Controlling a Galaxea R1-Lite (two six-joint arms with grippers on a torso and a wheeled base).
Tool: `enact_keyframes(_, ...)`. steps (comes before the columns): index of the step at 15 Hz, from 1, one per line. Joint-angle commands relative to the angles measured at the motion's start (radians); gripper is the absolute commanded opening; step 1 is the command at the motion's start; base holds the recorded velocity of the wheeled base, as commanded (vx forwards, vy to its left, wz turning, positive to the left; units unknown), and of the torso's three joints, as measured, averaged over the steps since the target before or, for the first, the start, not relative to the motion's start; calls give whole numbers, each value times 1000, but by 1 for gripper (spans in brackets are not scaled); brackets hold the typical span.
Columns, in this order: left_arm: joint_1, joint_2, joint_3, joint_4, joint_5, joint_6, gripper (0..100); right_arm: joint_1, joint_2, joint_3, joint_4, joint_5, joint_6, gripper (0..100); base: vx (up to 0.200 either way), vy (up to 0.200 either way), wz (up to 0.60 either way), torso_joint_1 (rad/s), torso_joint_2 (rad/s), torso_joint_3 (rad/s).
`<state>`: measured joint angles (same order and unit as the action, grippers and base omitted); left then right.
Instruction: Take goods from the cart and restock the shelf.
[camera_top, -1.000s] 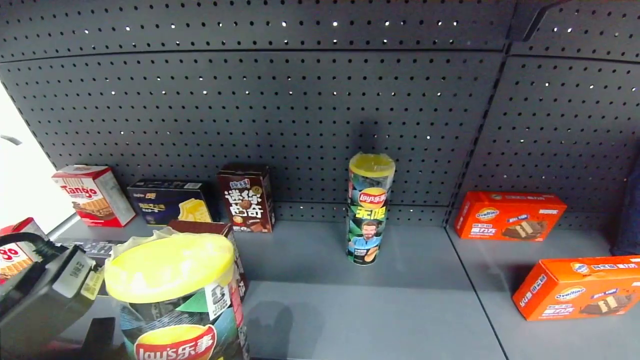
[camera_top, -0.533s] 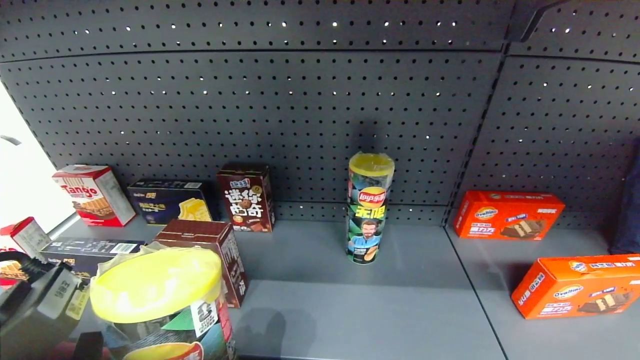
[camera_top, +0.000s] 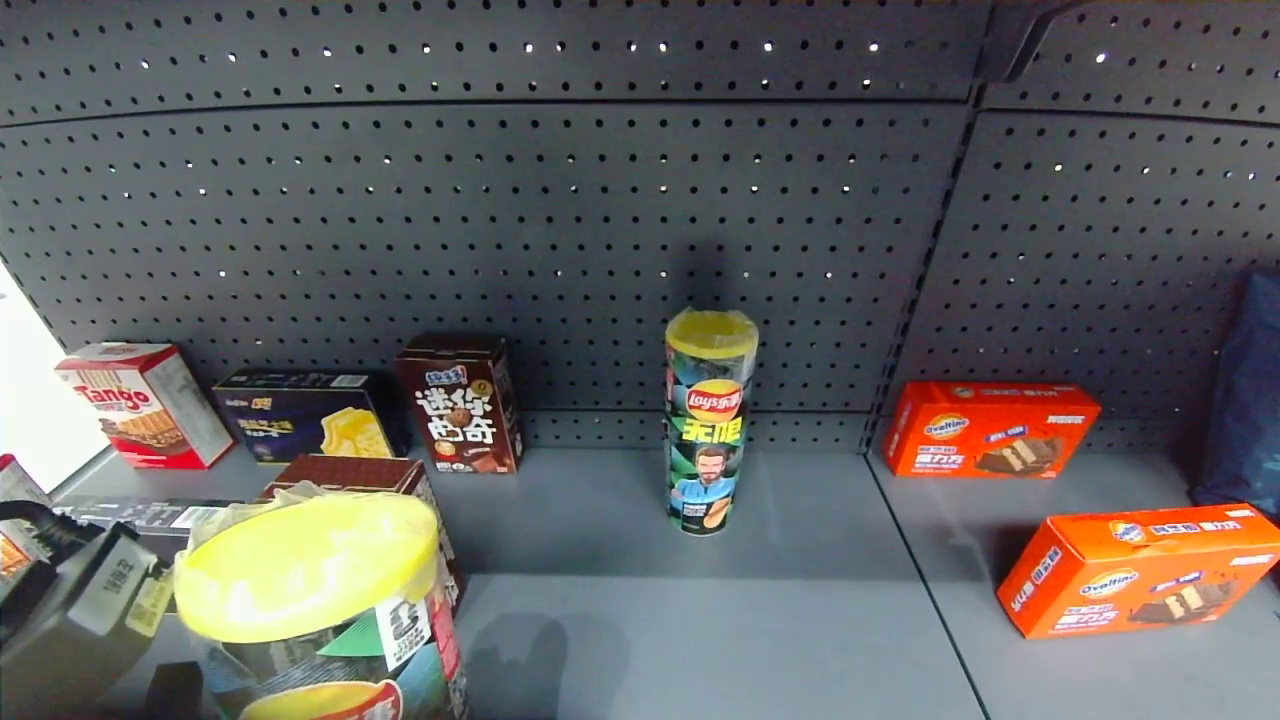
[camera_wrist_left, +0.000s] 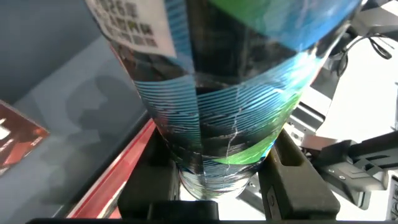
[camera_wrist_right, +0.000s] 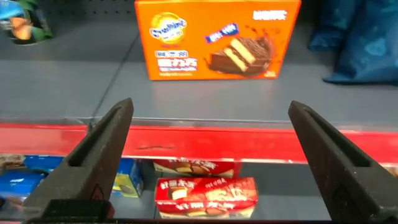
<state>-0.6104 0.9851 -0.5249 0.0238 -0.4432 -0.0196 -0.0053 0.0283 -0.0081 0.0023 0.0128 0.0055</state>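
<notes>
Left gripper (camera_wrist_left: 217, 183), lower left of the head view: jaws clamped on the lower body of a chip can (camera_top: 310, 600). The can is upright at the front of the grey shelf (camera_top: 700, 630) and carries a yellow lid and a white printed sticker. A matching can (camera_top: 710, 435) stands centre frame, near the perforated back panel (camera_top: 560, 220). Right gripper (camera_wrist_right: 211, 155): jaws wide apart, facing an orange cake box (camera_wrist_right: 217, 38) beyond the red front edge (camera_wrist_right: 249, 143).
</notes>
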Motion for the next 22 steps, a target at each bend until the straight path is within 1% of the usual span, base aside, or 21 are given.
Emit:
enact_keyframes(1, 1, 1, -17, -2, 18, 0, 0, 18, 282, -309, -7, 50, 34, 100, 0, 0, 0, 0, 0, 0)
enact_keyframes(2, -2, 1, -12, -2, 18, 0, 0, 57, 412, -383, -5, 87, 50, 100, 0, 0, 0, 0, 0, 0)
enact_keyframes(3, -5, 3, -1, -2, 20, 1, 0, 96, 436, -408, -19, 133, 22, 100, 0, 0, 0, 0, 0, 0)
enact_keyframes(4, -8, 6, 0, -2, 20, 1, 0, 156, 519, -438, -19, 190, -33, 100, 0, 0, 0, 0, 0, 0)
enact_keyframes(6, -19, 9, 2, -2, 23, 0, 0, 283, 742, -507, -70, 225, -47, 100, 0, 0, 0, 0, 0, 0)
enact_keyframes(7, -11, 18, 2, -2, 23, 0, 0, 340, 841, -538, -110, 242, -45, 100, 0, 0, 0, 0, 0, 0)
enact_keyframes(8, -11, 23, 2, -2, 23, 1, 0, 347, 938, -567, -150, 251, -47, 100, 0, 0, 0, 0, 0, 0)
enact_keyframes(10, -14, 30, -1, -4, 21, 1, 0, 352, 1115, -615, -274, 331, -75, 100, 0, 0, 0, 0, 0, 0)
enact_keyframes(11, -12, 30, -3, -4, 23, 1, 0, 349, 1162, -625, -312, 351, -102, 100, 0, 0, 0, 0, 0, 0)
enact_keyframes(12, -12, 30, -1, -4, 21, 0, 0, 347, 1254, -662, -354, 375, -176, 100, 0, 0, 0, 0, 0, 0)
enact_keyframes(15, -14, 32, 5, -4, 17, 1, 0, 349, 1349, -711, -354, 454, -277, 100, 0, 0, 0, 0, 0, 0)
enact_keyframes(16, -17, 32, 11, -4, 17, 1, 0, 354, 1384, -737, -352, 515, -295, 100, 0, 0, 0, 0, 0, 0)
enact_keyframes(18, -15, 30, 16, -4, 15, 0, 0, 357, 1437, -776, -354, 575, -297, 100, 0, 0, 0, 0, 0, 0)
enact_keyframes(19, -15, 30, 17, -4, 15, 0, 0, 357, 1466, -799, -355, 595, -303, 100, 0, 0, 0, 0, 0, 0)
enact_keyframes(22, -17, 26, 40, -5, 15, 0, 0, 355, 1542, -866, -361, 604, -348, 100, 0, 0, 0, 0, 0, 0)
